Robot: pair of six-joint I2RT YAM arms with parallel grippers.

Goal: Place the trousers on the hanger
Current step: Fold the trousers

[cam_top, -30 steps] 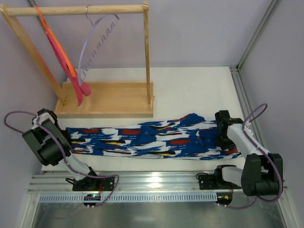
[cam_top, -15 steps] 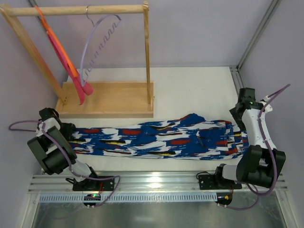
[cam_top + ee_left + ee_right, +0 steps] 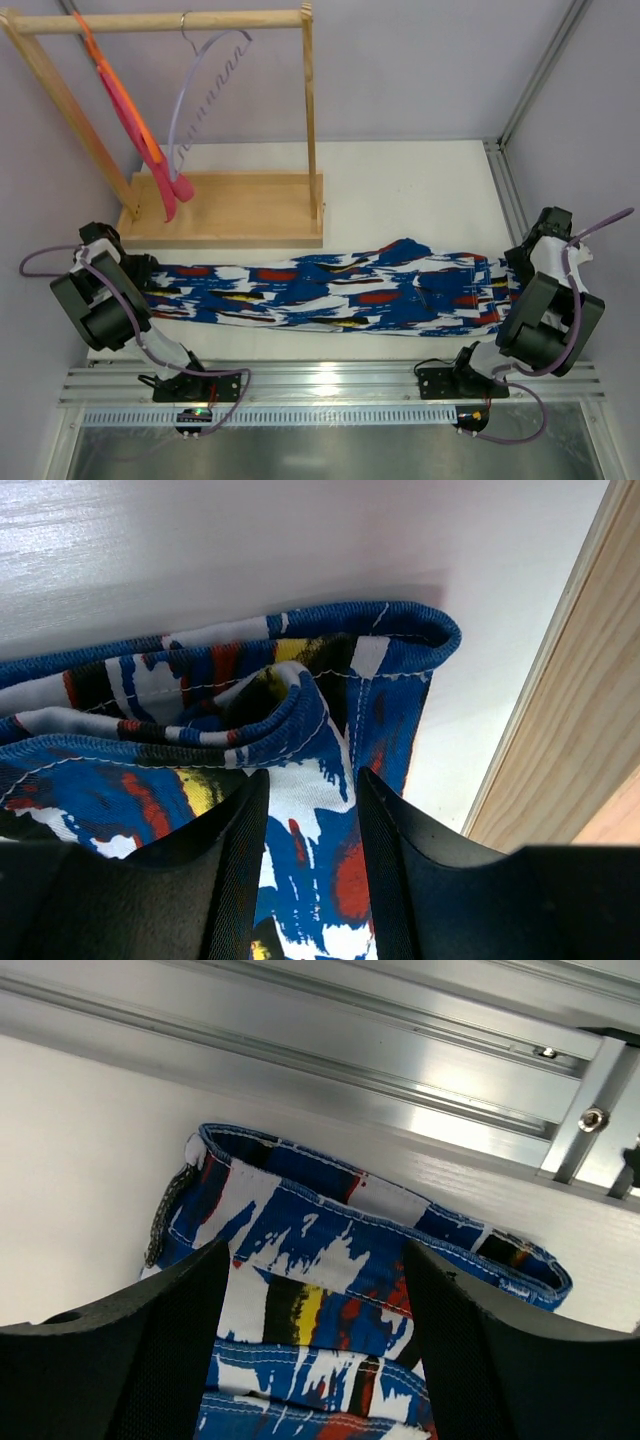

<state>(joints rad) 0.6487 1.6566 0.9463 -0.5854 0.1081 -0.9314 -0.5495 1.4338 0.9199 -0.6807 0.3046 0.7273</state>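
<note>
Both released: left gripper [image 3: 310, 785] straddles trousers [image 3: 330, 290] hem, right gripper [image 3: 315, 1260] over waistband. Grip deep; lift level toward hanger [image 3: 210, 92].

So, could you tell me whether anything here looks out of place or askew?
Only a small thing: the trousers lie flat, but their end at the left gripper is bunched and folded over.

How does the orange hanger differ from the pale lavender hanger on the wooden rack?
The orange hanger is bright orange; the lavender hanger is nearly white. The orange hanger has a pink-red hanger beside it, and the lavender hanger is bare. The orange hanger hangs further left than the lavender hanger. Both hang from the top rail of the wooden rack.
</note>
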